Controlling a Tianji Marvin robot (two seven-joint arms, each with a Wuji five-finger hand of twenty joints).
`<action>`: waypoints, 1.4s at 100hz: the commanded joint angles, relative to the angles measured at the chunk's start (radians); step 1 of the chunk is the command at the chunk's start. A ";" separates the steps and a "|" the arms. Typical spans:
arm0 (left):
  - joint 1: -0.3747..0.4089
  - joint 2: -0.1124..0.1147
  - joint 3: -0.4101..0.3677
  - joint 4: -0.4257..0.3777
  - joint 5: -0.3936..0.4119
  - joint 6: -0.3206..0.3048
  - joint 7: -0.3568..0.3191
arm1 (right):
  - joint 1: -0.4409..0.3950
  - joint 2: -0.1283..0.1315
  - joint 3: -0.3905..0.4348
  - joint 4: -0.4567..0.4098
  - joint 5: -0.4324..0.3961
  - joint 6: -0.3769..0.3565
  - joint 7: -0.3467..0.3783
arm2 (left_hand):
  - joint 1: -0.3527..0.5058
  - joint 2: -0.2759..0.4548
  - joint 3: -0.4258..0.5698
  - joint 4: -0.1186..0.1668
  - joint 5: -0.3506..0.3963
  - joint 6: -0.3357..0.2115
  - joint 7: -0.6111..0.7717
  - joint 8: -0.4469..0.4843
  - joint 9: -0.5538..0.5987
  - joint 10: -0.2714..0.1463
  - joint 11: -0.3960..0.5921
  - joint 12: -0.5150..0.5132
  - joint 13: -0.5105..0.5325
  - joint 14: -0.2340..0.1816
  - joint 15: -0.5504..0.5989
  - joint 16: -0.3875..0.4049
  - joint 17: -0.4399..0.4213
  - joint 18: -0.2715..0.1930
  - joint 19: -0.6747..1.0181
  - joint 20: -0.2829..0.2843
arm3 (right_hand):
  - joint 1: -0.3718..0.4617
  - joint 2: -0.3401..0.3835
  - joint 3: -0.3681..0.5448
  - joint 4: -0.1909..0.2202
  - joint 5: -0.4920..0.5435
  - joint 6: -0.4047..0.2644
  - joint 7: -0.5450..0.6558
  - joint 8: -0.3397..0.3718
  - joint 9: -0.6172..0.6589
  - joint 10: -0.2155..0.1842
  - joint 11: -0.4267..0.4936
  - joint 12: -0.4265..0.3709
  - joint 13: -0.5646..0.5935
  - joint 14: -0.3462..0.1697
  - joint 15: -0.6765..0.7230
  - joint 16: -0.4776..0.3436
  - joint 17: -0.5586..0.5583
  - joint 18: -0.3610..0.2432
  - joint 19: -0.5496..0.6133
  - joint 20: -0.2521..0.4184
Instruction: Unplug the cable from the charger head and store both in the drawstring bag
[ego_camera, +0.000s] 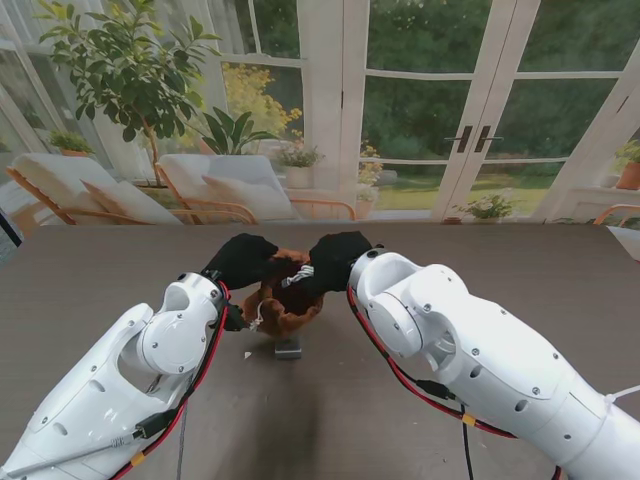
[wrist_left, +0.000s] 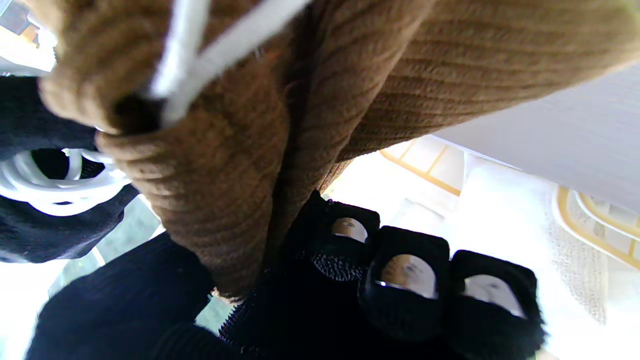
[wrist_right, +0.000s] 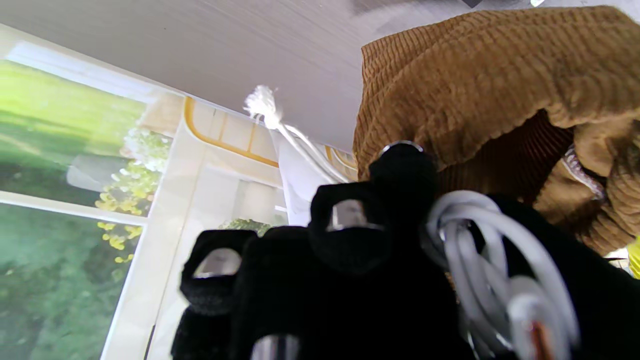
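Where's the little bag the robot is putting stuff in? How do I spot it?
Look at the middle of the dark table, right between the two black-gloved hands: the left hand and the right hand. The drawstring bag is held up there, above the table. It is the only brown, ribbed thing, with a white cord.

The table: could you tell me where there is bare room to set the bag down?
Bare table lies left of the left hand and right of the right hand. The middle is crowded: both hands, the brown bag, white cable and charger head.
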 joint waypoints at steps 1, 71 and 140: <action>-0.001 -0.003 0.003 -0.009 -0.002 0.004 -0.022 | 0.001 0.001 -0.001 -0.007 -0.003 0.004 0.015 | 0.020 0.010 0.017 0.039 0.057 0.076 0.001 0.008 0.045 -0.014 0.014 0.001 0.046 -0.016 0.029 0.007 0.048 -0.032 0.160 -0.014 | 0.019 0.038 -0.010 0.033 0.005 0.038 0.058 0.010 0.035 0.051 0.081 0.021 -0.002 -0.153 0.039 0.000 0.572 -0.148 0.219 -0.024; -0.039 -0.014 0.053 0.018 -0.088 0.011 -0.030 | 0.057 -0.005 -0.087 -0.022 -0.127 0.098 0.085 | 0.019 0.009 0.024 0.040 0.061 0.076 -0.002 0.008 0.045 -0.016 0.028 -0.017 0.047 -0.019 0.041 -0.004 0.069 -0.020 0.173 -0.033 | -0.046 -0.101 0.040 0.053 -0.061 0.028 0.015 -0.021 0.033 -0.045 0.072 0.025 0.003 -0.265 0.018 0.010 0.577 -0.251 0.219 -0.050; -0.053 -0.024 0.072 0.032 -0.136 0.030 -0.020 | 0.060 -0.010 -0.107 -0.032 -0.202 0.135 0.115 | 0.021 0.003 0.033 0.040 0.069 0.081 -0.007 0.008 0.045 -0.010 0.035 -0.026 0.046 -0.016 0.049 -0.009 0.080 -0.016 0.182 -0.046 | -0.017 -0.326 -0.126 0.016 -0.175 0.061 -0.052 -0.082 0.032 -0.082 -0.027 0.014 0.007 -0.347 -0.008 -0.010 0.578 -0.311 0.199 -0.060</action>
